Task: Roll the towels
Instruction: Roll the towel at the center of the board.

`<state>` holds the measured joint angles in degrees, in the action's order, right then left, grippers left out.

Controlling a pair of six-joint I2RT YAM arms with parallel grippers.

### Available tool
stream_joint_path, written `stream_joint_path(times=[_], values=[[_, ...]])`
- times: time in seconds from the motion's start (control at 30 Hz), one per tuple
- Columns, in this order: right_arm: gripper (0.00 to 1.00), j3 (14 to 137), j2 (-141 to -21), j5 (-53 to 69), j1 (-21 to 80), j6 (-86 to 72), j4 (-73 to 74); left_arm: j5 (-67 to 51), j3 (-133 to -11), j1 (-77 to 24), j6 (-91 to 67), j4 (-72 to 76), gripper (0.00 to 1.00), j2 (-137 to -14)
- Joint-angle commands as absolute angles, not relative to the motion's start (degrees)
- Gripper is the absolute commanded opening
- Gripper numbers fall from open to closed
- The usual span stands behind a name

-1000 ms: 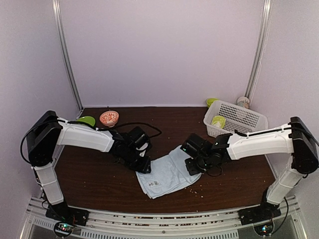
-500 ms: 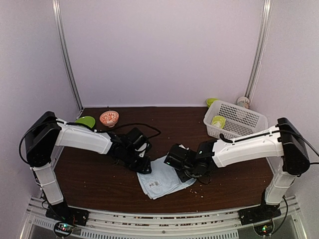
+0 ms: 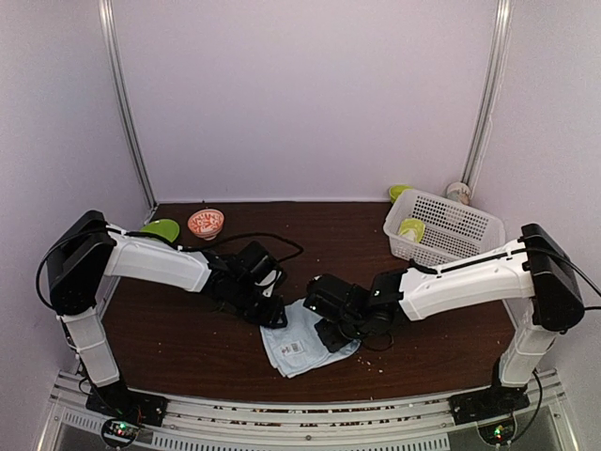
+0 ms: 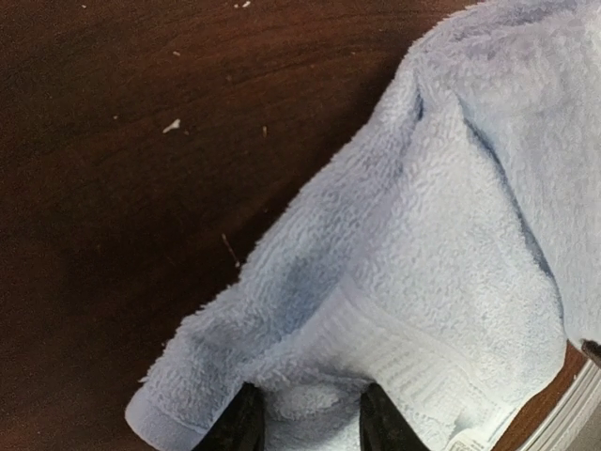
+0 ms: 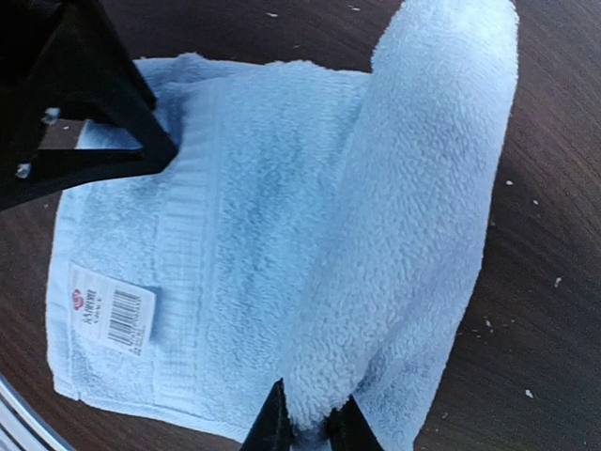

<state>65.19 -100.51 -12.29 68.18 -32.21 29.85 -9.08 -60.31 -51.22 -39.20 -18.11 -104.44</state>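
The left gripper (image 4: 313,427) is clamped on the left corner of the towel (image 3: 299,343), with cloth bunched between its fingers. The pale blue towel lies on the table (image 3: 178,343), front and centre, label up, its right side turned over into a loose roll. The right gripper (image 5: 308,427) pinches one end of that roll. A white basket (image 3: 451,225) stands at the back right.

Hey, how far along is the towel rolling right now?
Done: part of the pale blue towel is rolled in from its right side. In hand: the right gripper pinches the roll; the left gripper grips the opposite corner. Left: the flat stretch with the label.
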Motion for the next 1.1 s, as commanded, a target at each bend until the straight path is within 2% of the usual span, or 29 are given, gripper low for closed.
stream_joint_path(times=[0.0,0.07,0.2,0.3,0.77,1.07], values=[[0.14,64.6,-99.8,-3.9,68.7,-30.0,24.7,-10.5,-58.8,-51.6,-39.9,-18.7,0.35,-104.2],[0.18,64.7,-100.2,-2.2,68.7,-29.8,24.0,-10.2,-58.6,-51.6,-39.8,-18.9,0.35,-104.1],[0.35,63.3,-99.9,0.6,68.6,-29.9,21.5,-9.4,-58.4,-51.6,-39.8,-19.8,0.35,-103.1],[0.43,62.0,-100.1,3.5,68.2,-30.3,19.4,-8.5,-58.1,-51.6,-39.5,-21.3,0.35,-101.7],[0.58,54.2,-100.5,13.3,64.0,-34.8,7.9,-9.8,-59.2,-51.5,-41.6,-21.3,0.40,-91.8],[0.61,51.9,-99.8,14.2,62.9,-35.8,5.7,-15.6,-66.3,-51.4,-43.0,-13.6,0.40,-97.7]])
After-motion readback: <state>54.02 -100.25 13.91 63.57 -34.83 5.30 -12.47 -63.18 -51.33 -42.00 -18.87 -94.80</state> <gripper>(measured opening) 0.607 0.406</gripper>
